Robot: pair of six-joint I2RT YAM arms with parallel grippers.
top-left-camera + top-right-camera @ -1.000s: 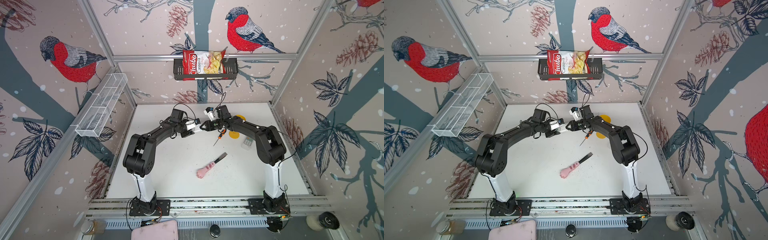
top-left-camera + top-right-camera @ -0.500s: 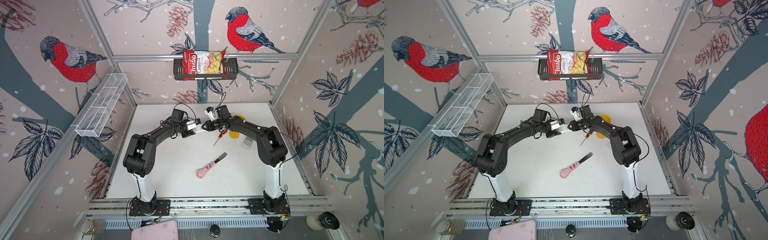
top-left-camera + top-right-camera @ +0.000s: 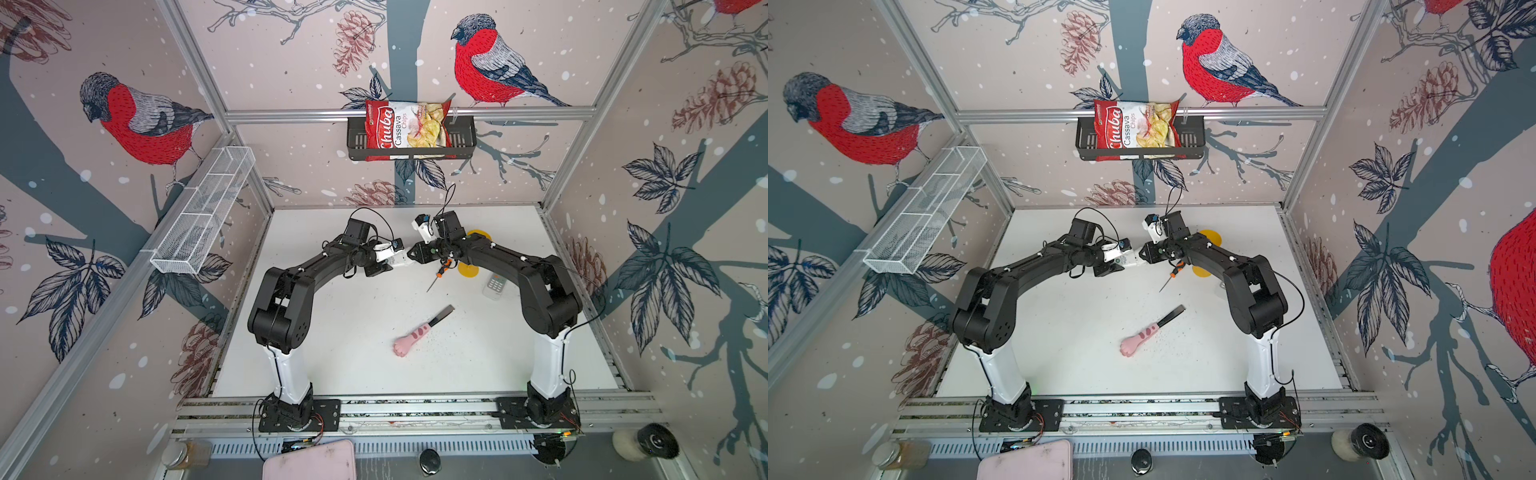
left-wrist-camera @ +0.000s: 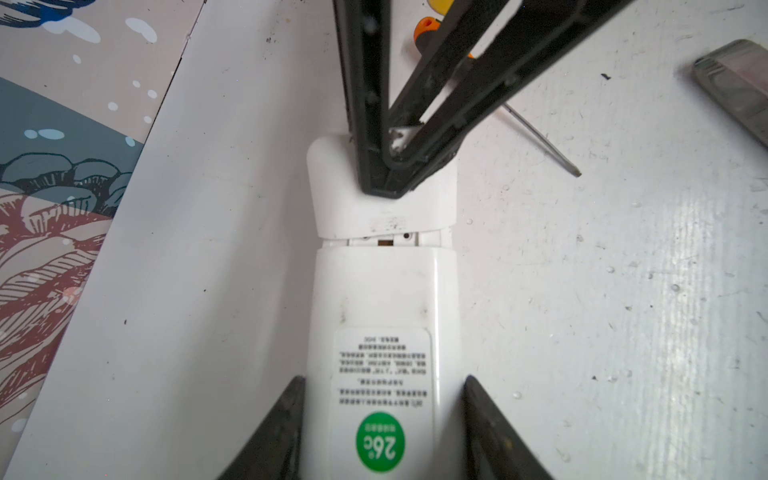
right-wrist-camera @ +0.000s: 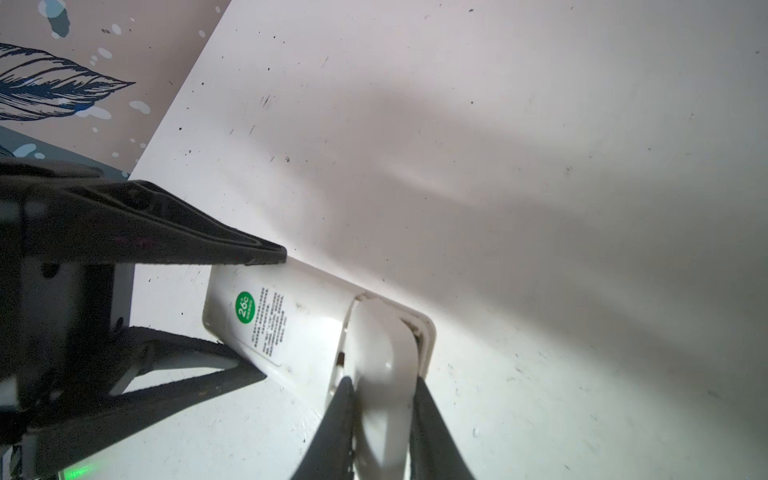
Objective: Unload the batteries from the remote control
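A white remote control (image 4: 382,299) faces back-up, with a green round sticker on it, and is held off the table at the back middle (image 3: 400,261). My left gripper (image 4: 383,380) is shut on its long sides. My right gripper (image 5: 382,380) is shut on the battery cover (image 5: 382,340) at the remote's other end. The cover (image 4: 345,199) has slid a little, leaving a narrow gap to the body. The batteries are hidden inside. In both top views the two grippers meet tip to tip at the remote (image 3: 1133,259).
An orange-and-black screwdriver (image 3: 439,275) lies just right of the grippers, by a yellow disc (image 3: 468,270). A second small remote (image 3: 495,286) lies under the right arm. A pink paw-handled knife (image 3: 415,338) lies nearer the front. A wire basket (image 3: 203,216) hangs on the left wall.
My right gripper's jaws have closed onto the cover end of the remote. The left arm and the remote have stayed in place.
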